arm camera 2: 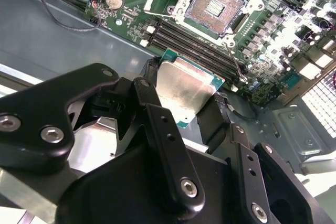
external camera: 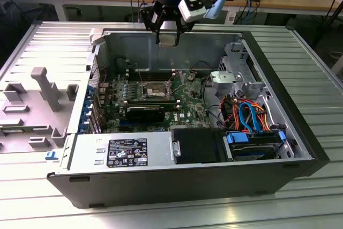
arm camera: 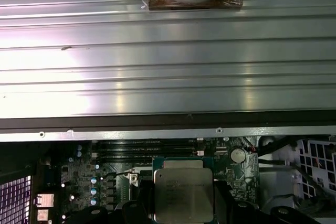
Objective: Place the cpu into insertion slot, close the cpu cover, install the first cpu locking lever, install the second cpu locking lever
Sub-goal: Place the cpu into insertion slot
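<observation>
My claw (arm camera 2: 186, 92) grips the cpu (arm camera 2: 181, 82) by its edges, above the motherboard (arm camera 2: 128, 22), apart from the exposed insertion slot (arm camera 2: 215, 6).

Silver-grey cpu (arm camera 2: 184, 88) with green edging, green motherboard (arm camera 2: 129, 13), black gripper (external camera: 170, 40).

A lab: cable-strewn workbench (external camera: 289, 1) behind an opened computer case (external camera: 177, 183).

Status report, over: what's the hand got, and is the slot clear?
Hand shut on the cpu, held above the motherboard. Insertion slot open, contacts exposed, no chip seated. Nothing seen lying over the slot.
</observation>
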`<state>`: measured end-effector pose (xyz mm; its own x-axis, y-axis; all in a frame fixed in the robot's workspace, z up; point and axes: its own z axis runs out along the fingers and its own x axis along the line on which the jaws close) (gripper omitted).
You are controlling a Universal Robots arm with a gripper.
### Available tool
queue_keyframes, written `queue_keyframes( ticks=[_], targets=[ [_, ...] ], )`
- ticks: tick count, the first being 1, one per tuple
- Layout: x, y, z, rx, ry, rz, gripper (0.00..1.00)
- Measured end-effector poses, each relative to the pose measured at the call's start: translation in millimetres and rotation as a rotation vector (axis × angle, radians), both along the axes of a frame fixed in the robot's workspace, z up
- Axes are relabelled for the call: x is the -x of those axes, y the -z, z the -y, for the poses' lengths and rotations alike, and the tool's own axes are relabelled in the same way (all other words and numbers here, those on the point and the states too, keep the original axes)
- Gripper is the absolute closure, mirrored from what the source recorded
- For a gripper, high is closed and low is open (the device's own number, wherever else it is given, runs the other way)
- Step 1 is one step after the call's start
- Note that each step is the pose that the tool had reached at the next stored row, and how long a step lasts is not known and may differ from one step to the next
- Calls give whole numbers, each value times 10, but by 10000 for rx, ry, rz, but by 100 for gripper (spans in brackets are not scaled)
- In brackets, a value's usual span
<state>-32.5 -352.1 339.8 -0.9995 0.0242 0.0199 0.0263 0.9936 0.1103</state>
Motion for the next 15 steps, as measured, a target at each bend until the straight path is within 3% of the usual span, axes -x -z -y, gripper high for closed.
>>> queue_keyframes(
  ticks=[15],
  targets=[
    [4, 25, 23, 36, 1, 0, 46]
  ],
)
